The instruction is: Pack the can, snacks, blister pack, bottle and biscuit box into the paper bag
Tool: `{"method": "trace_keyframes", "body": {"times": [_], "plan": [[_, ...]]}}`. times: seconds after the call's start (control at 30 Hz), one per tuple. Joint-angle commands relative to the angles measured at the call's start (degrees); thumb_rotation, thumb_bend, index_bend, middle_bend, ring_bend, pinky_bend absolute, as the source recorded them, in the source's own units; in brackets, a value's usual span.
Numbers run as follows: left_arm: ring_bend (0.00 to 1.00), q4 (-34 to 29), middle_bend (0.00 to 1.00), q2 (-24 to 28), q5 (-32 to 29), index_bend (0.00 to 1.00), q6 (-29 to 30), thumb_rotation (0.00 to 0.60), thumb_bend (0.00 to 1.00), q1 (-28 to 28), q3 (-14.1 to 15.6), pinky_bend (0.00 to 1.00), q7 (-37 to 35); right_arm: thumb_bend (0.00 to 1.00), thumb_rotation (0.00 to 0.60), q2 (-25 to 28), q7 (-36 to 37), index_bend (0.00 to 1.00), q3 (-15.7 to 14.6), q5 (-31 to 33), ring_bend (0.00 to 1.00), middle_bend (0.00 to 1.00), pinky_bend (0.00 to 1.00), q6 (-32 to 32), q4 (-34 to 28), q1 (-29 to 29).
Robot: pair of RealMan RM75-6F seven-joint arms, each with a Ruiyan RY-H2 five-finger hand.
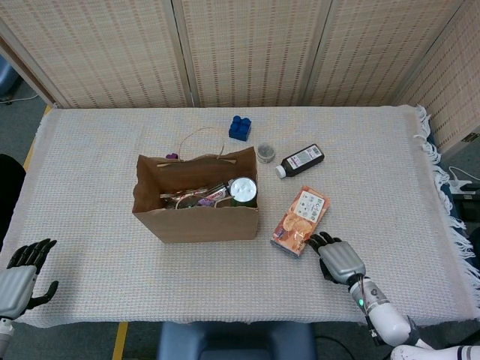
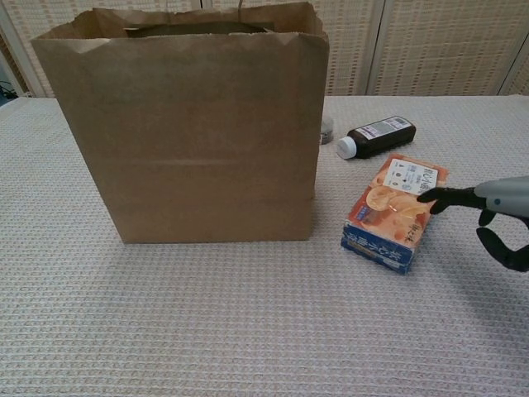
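An open brown paper bag stands upright near the middle of the bench, which is covered with a pale woven cloth. Looking down into it from the head view, a silver-topped can sits in the right end beside some wrapped snacks. To the right of the bag, apart from it, an orange biscuit box lies flat, and beyond that a dark bottle with a white cap and label lies on its side. A small round grey tub rests just left of the bottle's cap, and a blue block sits further back. The right hand has its fingertips above the box's near right edge, fingers apart, not gripping it. The left hand hovers at the bench's near left corner, open and holding nothing.
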Motion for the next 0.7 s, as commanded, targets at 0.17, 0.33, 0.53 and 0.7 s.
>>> {"method": "trace_keyframes", "body": {"times": [0.17, 0.33, 0.53, 0.7], "plan": [[0.00, -0.12, 0.00, -0.24, 0.01, 0.04, -0.16, 0.600, 0.41, -0.19, -0.07, 0.02, 0.59, 0.16, 0.600, 7.15, 5.39, 0.00, 4.04, -7.95, 0.00, 0.04, 0.16, -0.58, 1.18, 0.92], [0.00, -0.28, 0.00, -0.57, -0.35, 0.04, -0.53, 0.600, 0.41, -0.46, -0.20, 0.02, 1.35, 0.05, 0.600, 5.43, -0.14, 0.00, 5.49, -6.96, 0.00, 0.00, 0.07, -4.58, 5.93, 5.90], [0.00, -0.07, 0.00, -0.64, -0.59, 0.04, -0.98, 0.600, 0.41, -0.74, -0.32, 0.02, 1.20, 0.00, 0.600, 1.22, -7.20, 0.00, 5.29, -4.82, 0.00, 0.00, 0.03, -9.36, 10.91, 11.51], [0.00, 0.20, 0.00, -0.42, -1.03, 0.04, -1.35, 0.600, 0.41, -0.82, -0.41, 0.02, 0.46, 0.00, 0.600, -2.25, -9.96, 0.00, 4.16, -2.13, 0.00, 0.00, 0.01, -13.45, 13.87, 15.19]]}}
